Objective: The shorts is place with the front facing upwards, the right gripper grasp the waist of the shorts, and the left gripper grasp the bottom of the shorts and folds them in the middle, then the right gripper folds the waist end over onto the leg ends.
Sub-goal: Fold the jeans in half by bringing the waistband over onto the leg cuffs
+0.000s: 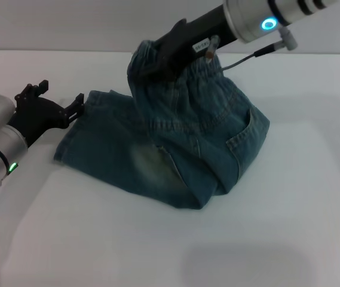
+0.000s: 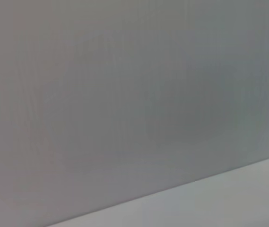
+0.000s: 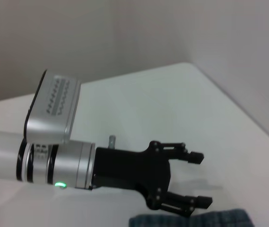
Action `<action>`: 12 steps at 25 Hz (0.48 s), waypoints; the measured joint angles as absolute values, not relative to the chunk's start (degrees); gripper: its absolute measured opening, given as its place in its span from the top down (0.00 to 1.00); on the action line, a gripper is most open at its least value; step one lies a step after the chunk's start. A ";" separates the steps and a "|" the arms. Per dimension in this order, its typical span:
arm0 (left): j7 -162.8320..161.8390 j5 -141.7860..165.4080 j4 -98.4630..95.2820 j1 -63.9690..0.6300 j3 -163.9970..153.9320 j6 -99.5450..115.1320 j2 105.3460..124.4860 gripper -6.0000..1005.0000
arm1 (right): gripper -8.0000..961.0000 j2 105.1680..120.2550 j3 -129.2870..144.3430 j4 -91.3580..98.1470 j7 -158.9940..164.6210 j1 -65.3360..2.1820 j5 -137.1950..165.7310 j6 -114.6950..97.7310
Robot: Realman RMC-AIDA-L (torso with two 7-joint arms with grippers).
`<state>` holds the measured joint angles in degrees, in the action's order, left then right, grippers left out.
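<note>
The blue-green denim shorts (image 1: 181,143) lie folded lengthwise on the white table (image 1: 277,227), with a pale faded patch showing on the leg. My right gripper (image 1: 152,63) is opening at the waist of the shorts (image 1: 208,72). That ruffled band is lifted above the cloth at the back. The leg ends (image 1: 74,128) lie flat at the left. My left gripper (image 1: 62,95) stands open just left of them, not touching. In the right wrist view the left gripper (image 3: 201,179) is open beside a strip of the shorts (image 3: 191,220). The left wrist view shows only blank grey surface.
The white table extends wide in front of and to the right of the shorts. A pale wall (image 1: 68,24) runs behind the table's far edge. The right arm's silver wrist with a blue ring (image 1: 269,24) reaches in from the upper right.
</note>
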<state>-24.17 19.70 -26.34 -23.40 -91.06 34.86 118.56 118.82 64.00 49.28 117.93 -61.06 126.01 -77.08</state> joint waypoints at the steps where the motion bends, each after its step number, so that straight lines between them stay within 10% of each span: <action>1: -24.17 19.69 -26.23 -23.40 -91.05 35.02 118.56 0.16 | 0.67 118.80 64.55 48.90 117.93 -61.22 126.04 -77.00; 12: -24.06 19.68 -26.07 -22.50 -87.70 36.77 118.39 0.16 | 0.61 118.78 74.96 48.94 116.64 -61.35 128.44 -77.17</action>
<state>-24.06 19.68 -26.07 -22.50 -87.70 36.77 118.39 118.78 74.96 48.94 116.64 -61.35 128.44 -77.17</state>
